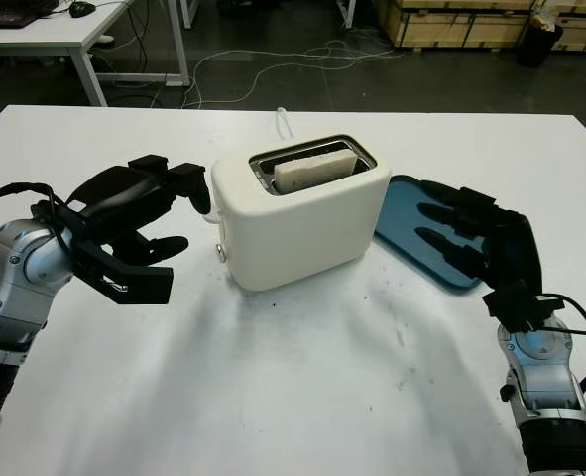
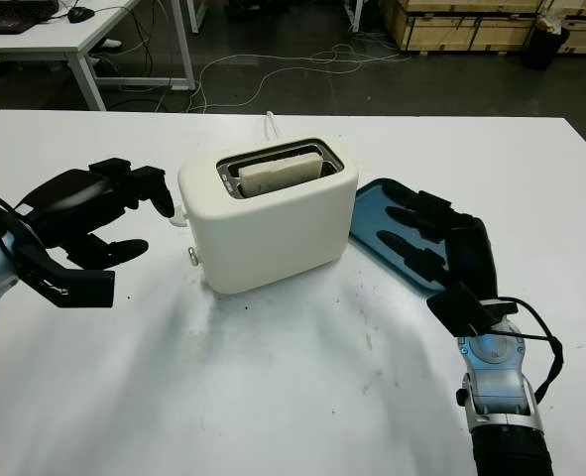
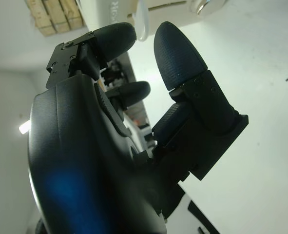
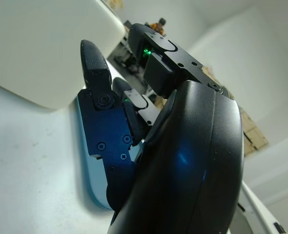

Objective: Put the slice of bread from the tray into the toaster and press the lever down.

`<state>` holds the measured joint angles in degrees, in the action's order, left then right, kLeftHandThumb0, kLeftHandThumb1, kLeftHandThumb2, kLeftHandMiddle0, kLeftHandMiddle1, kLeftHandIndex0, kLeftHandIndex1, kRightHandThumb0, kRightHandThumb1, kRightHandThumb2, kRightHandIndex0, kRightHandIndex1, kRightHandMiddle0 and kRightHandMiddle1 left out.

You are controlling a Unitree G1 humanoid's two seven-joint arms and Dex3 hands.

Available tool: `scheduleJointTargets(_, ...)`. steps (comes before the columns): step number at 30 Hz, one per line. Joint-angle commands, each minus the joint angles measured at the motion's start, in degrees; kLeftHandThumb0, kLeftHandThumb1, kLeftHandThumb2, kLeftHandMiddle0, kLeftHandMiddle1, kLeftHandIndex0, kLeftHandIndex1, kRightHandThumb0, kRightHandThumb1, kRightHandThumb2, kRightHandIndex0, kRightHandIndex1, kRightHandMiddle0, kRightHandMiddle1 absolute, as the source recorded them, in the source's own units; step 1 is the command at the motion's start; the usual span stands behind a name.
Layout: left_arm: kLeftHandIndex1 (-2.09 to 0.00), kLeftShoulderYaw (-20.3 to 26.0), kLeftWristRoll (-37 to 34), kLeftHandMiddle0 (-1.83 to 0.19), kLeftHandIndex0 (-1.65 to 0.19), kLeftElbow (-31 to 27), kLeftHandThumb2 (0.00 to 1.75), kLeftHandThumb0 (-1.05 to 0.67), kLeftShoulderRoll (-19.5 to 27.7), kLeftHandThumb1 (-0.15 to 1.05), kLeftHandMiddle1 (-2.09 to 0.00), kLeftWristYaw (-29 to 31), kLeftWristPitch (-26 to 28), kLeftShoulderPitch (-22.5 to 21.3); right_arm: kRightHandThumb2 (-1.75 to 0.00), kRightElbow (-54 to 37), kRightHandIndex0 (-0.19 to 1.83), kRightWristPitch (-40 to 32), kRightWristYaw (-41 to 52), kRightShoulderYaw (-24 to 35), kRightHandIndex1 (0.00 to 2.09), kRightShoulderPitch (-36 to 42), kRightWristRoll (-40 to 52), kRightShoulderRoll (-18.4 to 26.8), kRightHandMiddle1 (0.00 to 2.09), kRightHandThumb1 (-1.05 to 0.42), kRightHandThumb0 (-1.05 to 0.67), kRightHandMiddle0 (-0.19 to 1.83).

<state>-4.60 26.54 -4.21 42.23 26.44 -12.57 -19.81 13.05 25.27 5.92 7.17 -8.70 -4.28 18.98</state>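
On the white bench point(image 1: 302, 397) a cream toaster point(image 1: 302, 223) stands near the middle, its slot facing up, and the slice of bread point(image 1: 312, 171) sits upright inside that slot with its top edge showing just above the rim. A white cord point(image 1: 285, 121) leads off from behind the toaster toward the far edge of the bench. At the toaster's end face, on the robot's left, the lever point(image 2: 178, 214) sticks out as a small pale tab, high on that face.

The left robot hand point(image 1: 139, 223) is beside that end of the toaster, off the bench surface, holding nothing; its fingers are open, and one upper fingertip point(image 1: 198, 188) is right by the lever, though whether it touches the lever cannot be told. In the left wrist view the pale tab point(image 3: 142, 22) shows between two fingertips.

The blue tray point(image 1: 402, 223) lies on the bench just beside the toaster on the robot's right, with nothing in it but the hand over it. The right robot hand point(image 1: 461, 233) is over the tray, open and holding nothing.

Beyond the bench are a second white table point(image 1: 64, 30), cables on the dark floor point(image 1: 273, 64) and wooden crates point(image 1: 461, 22)
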Motion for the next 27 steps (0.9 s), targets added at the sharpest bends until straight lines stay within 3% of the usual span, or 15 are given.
scheduleJointTargets(1,-1.48,-0.37,0.38,0.0,0.0,0.56,1.43,-0.7,-0.35,0.47,-1.68,-0.76,-0.26,0.68,-0.16,0.3,0.94,0.47,0.36,-0.22,0.02,-0.45,0.54,-0.3,0.02,-0.92,-0.39,0.86)
scheduleJointTargets(27,-1.51,-2.19,2.14,0.0,0.0,5.42,1.46,-0.69,-1.43,0.45,-1.67,-3.21,-1.12,-0.38,-0.17,-0.72,0.94,0.66,-0.11,-0.19,0.0,0.37,0.0,-0.3,0.0,-0.92,-0.42,0.86)
